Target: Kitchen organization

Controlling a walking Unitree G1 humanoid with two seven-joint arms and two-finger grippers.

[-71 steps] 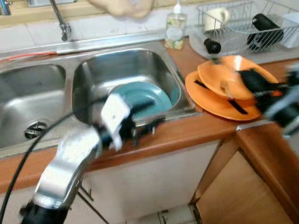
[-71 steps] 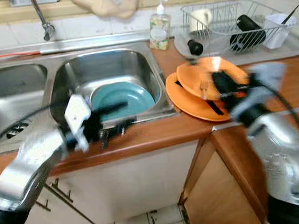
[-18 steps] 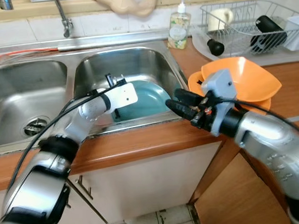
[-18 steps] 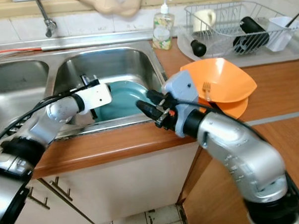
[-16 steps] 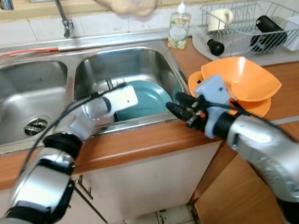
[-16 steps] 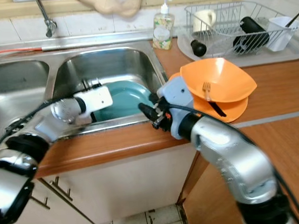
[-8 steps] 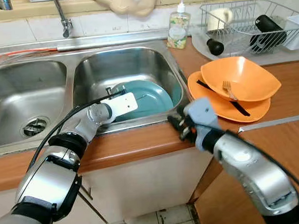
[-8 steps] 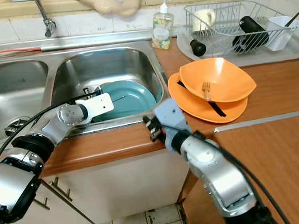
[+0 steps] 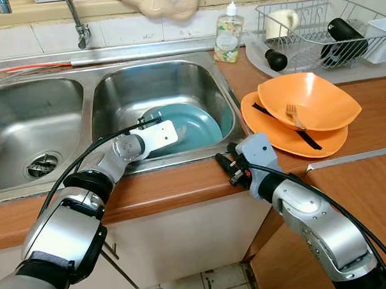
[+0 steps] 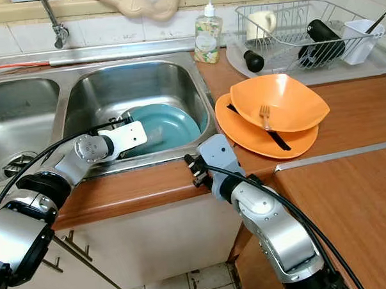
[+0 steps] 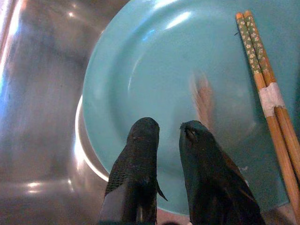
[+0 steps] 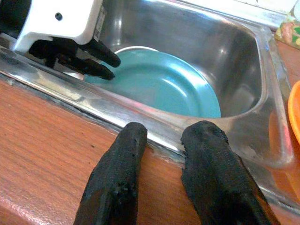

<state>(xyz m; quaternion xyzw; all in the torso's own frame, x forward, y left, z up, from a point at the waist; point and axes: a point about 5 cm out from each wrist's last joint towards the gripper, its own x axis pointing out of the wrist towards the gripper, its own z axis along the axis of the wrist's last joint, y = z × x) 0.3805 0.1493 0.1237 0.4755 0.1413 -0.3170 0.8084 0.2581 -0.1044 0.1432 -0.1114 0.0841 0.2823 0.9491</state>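
Observation:
A teal plate (image 9: 191,125) lies in the right basin of the steel sink (image 9: 224,95), with a pair of taped wooden chopsticks (image 11: 264,87) resting on it. My left gripper (image 11: 166,129) reaches into that basin and hovers just over the plate's near side; its fingers stand a little apart with nothing between them. My right gripper (image 9: 224,157) rests low over the wooden counter edge (image 12: 42,154) in front of the sink rim, open and empty, pointing toward the basin. An orange bowl (image 9: 309,100) holding a fork (image 9: 294,114) sits on an orange plate (image 9: 275,129) to the right.
A soap bottle (image 9: 227,31) stands behind the sink corner. A wire dish rack (image 9: 322,30) with a mug, a black bottle and a white cup sits at the back right. The faucet (image 9: 79,24) rises between the basins; the left basin (image 9: 32,135) has a drain.
My right gripper has pulled back from beside the orange bowl and dropped to the counter edge before the sink. The left gripper has come down over the teal plate.

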